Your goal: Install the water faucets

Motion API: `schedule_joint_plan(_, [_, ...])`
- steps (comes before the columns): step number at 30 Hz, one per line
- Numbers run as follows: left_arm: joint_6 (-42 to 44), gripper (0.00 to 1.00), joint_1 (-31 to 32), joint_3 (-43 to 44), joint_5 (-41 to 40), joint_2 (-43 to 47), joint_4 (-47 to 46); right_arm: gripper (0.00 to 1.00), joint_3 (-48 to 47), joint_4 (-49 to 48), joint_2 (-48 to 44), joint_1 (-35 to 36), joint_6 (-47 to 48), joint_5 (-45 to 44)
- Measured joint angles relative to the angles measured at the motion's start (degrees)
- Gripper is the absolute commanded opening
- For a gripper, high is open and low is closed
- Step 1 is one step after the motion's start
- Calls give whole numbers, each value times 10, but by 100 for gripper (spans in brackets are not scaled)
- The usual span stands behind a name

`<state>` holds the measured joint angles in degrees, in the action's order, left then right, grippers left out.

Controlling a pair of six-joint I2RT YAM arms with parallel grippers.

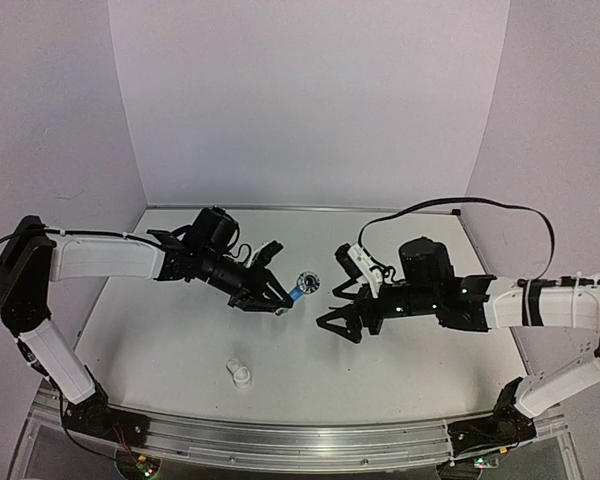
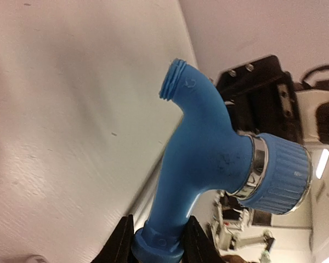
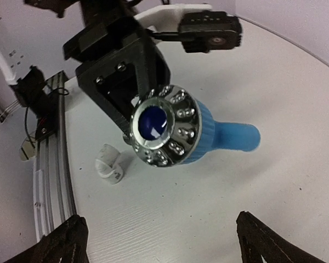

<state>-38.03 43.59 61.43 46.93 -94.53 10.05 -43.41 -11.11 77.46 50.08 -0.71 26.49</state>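
Note:
My left gripper [image 1: 277,300] is shut on the stem end of the light-blue faucet [image 1: 300,288] and holds it above the table at mid-scene. In the left wrist view the faucet [image 2: 208,153] fills the frame, its base pinched between my fingers [image 2: 120,244], spout up, ribbed knob with silver ring to the right. My right gripper [image 1: 340,325] is open and empty, just right of the faucet. In the right wrist view the faucet's silvery round knob [image 3: 162,126] faces the camera, well ahead of my open fingertips [image 3: 71,238].
A small white cylindrical fitting [image 1: 240,373] lies on the white table in front of the left gripper; it also shows in the right wrist view [image 3: 109,167]. The aluminium rail [image 1: 280,440] runs along the near table edge. White walls enclose the back and sides.

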Motion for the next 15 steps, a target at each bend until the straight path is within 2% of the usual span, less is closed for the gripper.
schedule_joint_plan(3, [-30, 0, 5, -25, 91, 34, -36, 92, 13, 0, -46, 4, 61, 48])
schedule_joint_plan(7, [-62, 0, 15, -35, 169, 68, -53, 91, 13, -8, -79, 5, 127, 103])
schedule_joint_plan(15, [-94, 0, 47, -38, 228, 85, -72, 90, -23, -7, -60, 5, 197, 169])
